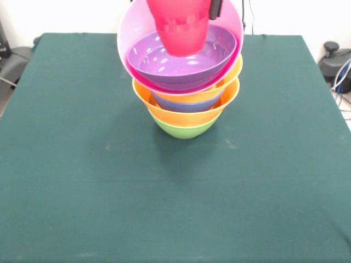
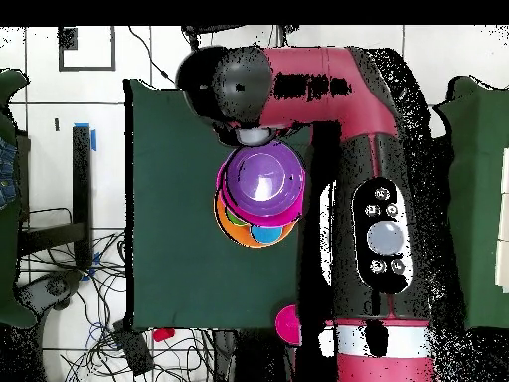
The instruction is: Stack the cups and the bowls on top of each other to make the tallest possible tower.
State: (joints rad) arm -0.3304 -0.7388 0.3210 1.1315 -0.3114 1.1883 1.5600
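We're mid-stack. The tower stands on the table near the middle, roughly centred between the left and right edges in front view. Bottom up: green bowl, orange bowl, blue bowl, 2nd orange bowl, pink bowl, purple bowl nested in the pink.

A red cup hangs beside the purple bowl, its lower end not yet in it. A dark bit of the gripper shows beside the cup at the top edge. We read it as holding the cup, as the cup hangs in mid-air, so grip state: holding.

Step in hand, as we judge it: set the cup into the purple bowl. To do it well: bring the cup over the bowl, then lower straight and slow, cup centred in the purple bowl, release only once it sits on the bottom. The pink bowl tilts up toward the far side and upper layers look offset from the base, so any sideways push could tip the pile. Retreat straight up.

Arm pose: overhead, the arm runs from the base edge up the right side of the table, elbow bends across the far edge, wrist sits beside the tower. In that view a light blue cup peeks out at the tower's rim, and a pink object lies at the base-side edge.
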